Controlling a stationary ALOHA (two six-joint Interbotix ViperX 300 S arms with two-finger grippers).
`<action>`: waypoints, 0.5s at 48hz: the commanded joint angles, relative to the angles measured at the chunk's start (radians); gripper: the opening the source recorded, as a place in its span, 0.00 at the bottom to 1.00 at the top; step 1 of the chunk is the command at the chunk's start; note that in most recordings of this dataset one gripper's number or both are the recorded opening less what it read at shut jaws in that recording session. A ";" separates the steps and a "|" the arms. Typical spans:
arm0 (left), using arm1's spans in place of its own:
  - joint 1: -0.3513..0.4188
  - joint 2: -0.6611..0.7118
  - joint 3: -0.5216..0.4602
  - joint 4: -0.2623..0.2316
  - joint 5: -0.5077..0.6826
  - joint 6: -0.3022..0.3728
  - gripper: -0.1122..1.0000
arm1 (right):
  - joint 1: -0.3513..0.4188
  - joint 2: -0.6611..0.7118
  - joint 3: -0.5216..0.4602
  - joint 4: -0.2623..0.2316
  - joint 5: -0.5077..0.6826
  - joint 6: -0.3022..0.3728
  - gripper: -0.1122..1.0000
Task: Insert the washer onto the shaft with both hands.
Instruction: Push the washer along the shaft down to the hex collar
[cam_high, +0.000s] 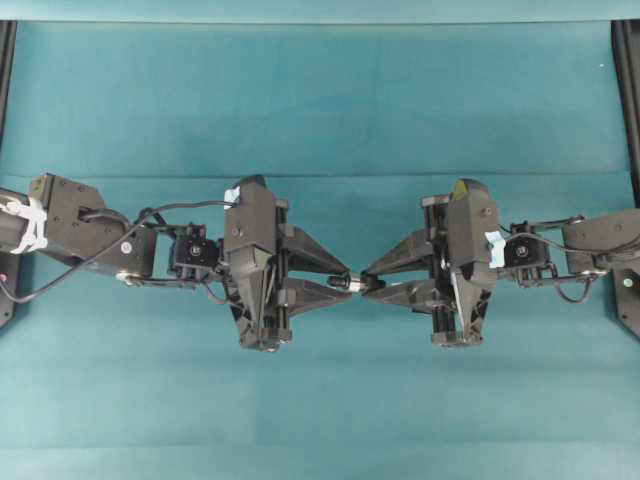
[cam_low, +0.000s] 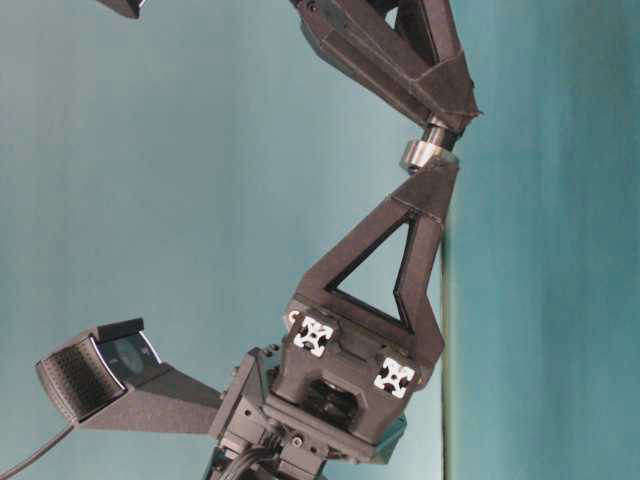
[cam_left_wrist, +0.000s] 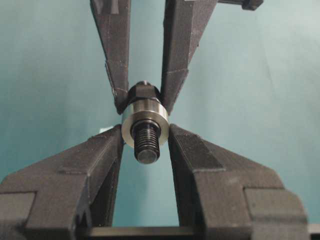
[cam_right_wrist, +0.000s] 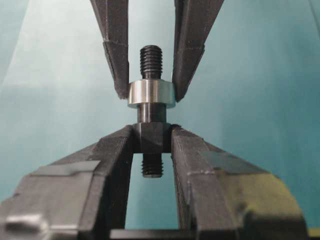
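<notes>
Steel washer (cam_right_wrist: 151, 94) pinched by left gripper (cam_left_wrist: 145, 131), already coaxial over shaft (cam_right_wrist: 151, 131); right gripper (cam_right_wrist: 152, 137) clamps shaft's hex, tip-to-tip.

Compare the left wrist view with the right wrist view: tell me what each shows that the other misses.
Only the left wrist view shows the shaft's threaded end face-on, poking through the washer toward the camera. Only the right wrist view shows the shaft side-on: a second threaded end below the right pincer, which is closed on the thicker middle. Both show the left pincer clamping the washer, the washer already around the shaft, and teal cloth behind.
</notes>
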 joint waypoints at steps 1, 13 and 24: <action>0.000 0.000 -0.021 0.000 -0.005 0.002 0.42 | 0.002 -0.005 -0.020 0.003 -0.009 0.006 0.10; 0.000 0.026 -0.058 0.000 0.000 0.006 0.42 | 0.002 0.008 -0.028 0.003 -0.009 0.006 0.10; 0.000 0.026 -0.064 0.000 0.023 0.005 0.42 | 0.002 0.011 -0.029 0.003 -0.011 0.005 0.10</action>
